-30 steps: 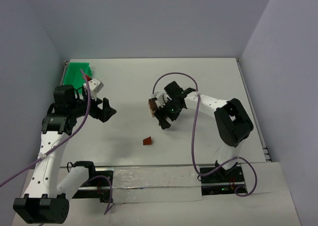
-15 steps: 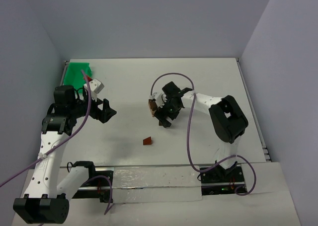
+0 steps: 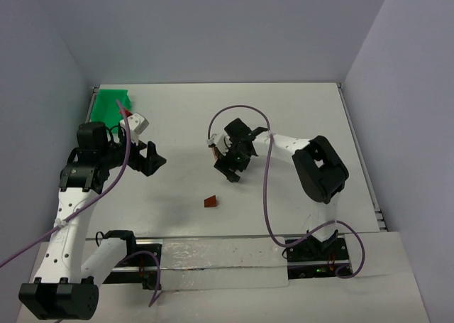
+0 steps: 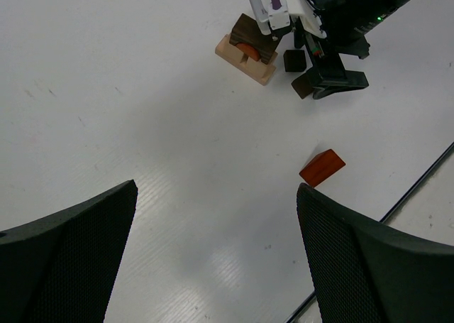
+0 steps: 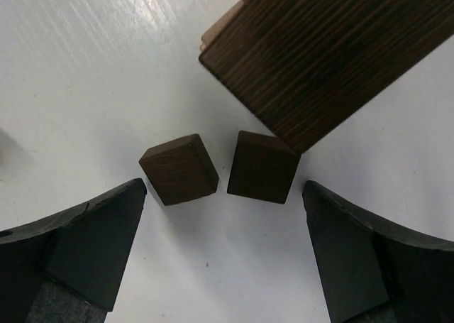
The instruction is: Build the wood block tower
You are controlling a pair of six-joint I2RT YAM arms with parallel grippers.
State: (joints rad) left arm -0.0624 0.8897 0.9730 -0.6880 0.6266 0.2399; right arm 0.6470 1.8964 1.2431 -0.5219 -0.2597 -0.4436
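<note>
R gripper hung low over the table, its fingers spread wide & holding nothing. In its wrist view a dark brown cube and a second cube lay side by side on the table, betw. the 2 fingertips. A thin gap separated them and neither touched a finger. Just beyond them stood the wood block tower. Its big dark brown top block filled the upper right of that view, w/ a sliver of light tan showing at its left edge. The tower sat ahead of the tips, outside the finger gap. The second cube was close to its foot; touching or not, can't tell.

L wrist view showed the tower as a tan base, a reddish piece on it & the dark block on top, w/ the R gripper just beside it. A reddish-brown wedge lay alone on the table, well apart from the tower.

L gripper was also wide open & empty, well apart from tower and wedge. In the top view it was over the table's left side, near the green tray
</note>
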